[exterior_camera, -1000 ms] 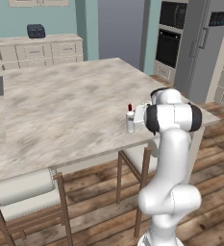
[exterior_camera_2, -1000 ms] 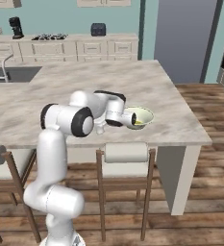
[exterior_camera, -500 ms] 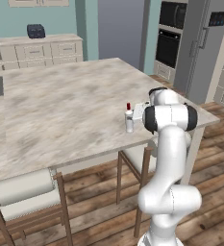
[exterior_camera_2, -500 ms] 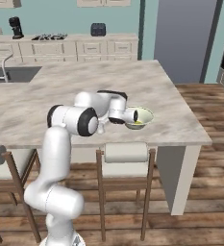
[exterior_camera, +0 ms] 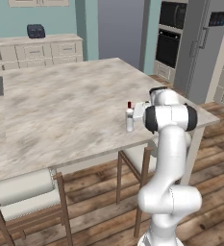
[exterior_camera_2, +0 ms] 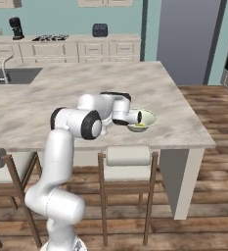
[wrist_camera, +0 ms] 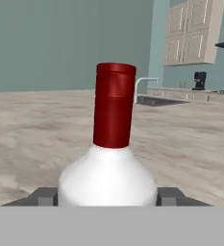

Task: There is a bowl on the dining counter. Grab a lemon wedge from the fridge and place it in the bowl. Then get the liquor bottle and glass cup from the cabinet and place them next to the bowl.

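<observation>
You are setting the bottle (exterior_camera: 129,116) down on the table (exterior_camera: 60,110), upright, near its front edge, with the bowl (exterior_camera_2: 144,119) close by; the pincer (wrist_camera: 108,197) is straddling the bottle's body, though I cannot tell whether it is gripping; next, back straight off, minding that edge; the cup remains.

Marbled matt stone dining counter (exterior_camera: 60,110); liquor bottle (wrist_camera: 108,158) smooth white, glossy red cap.

The dining counter (exterior_camera: 60,105), a beige-grey marbled island top, carries the upright liquor bottle (exterior_camera: 129,116) near its edge and the bowl (exterior_camera_2: 144,119) close beside it.
</observation>
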Tool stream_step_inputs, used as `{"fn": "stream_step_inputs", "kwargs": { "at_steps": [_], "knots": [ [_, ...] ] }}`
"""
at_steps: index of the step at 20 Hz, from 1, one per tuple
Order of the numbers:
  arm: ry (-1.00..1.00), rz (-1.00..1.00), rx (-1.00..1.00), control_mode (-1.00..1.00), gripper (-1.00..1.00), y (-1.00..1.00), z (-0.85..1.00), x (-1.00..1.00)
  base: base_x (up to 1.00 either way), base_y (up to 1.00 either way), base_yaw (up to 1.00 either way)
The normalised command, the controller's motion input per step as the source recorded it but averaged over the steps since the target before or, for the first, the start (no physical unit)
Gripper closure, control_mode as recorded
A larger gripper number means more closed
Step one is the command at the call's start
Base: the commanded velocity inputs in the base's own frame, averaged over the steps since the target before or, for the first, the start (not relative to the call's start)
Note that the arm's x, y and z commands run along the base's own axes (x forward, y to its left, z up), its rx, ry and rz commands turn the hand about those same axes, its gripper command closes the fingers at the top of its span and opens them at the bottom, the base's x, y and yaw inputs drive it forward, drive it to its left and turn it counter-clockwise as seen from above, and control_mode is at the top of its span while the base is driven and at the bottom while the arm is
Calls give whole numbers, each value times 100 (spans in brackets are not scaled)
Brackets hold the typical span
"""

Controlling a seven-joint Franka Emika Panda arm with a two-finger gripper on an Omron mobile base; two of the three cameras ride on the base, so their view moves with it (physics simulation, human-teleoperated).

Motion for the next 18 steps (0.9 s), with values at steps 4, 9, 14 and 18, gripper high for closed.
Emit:
{"fn": "stream_step_inputs", "kwargs": {
  "at_steps": [4, 9, 14, 18],
  "knots": [
    [-10, 0, 0, -100, -100, -10, 25, -14, 0, 0, 0],
    [-10, 0, 0, -100, -100, -8, 41, -16, 0, 0, 0],
    [-14, 0, 0, -100, -100, -9, 57, -17, 0, 0, 0],
    [-24, 0, -2, -100, -100, 1, 75, -56, 0, 0, 0]
  ]
}}
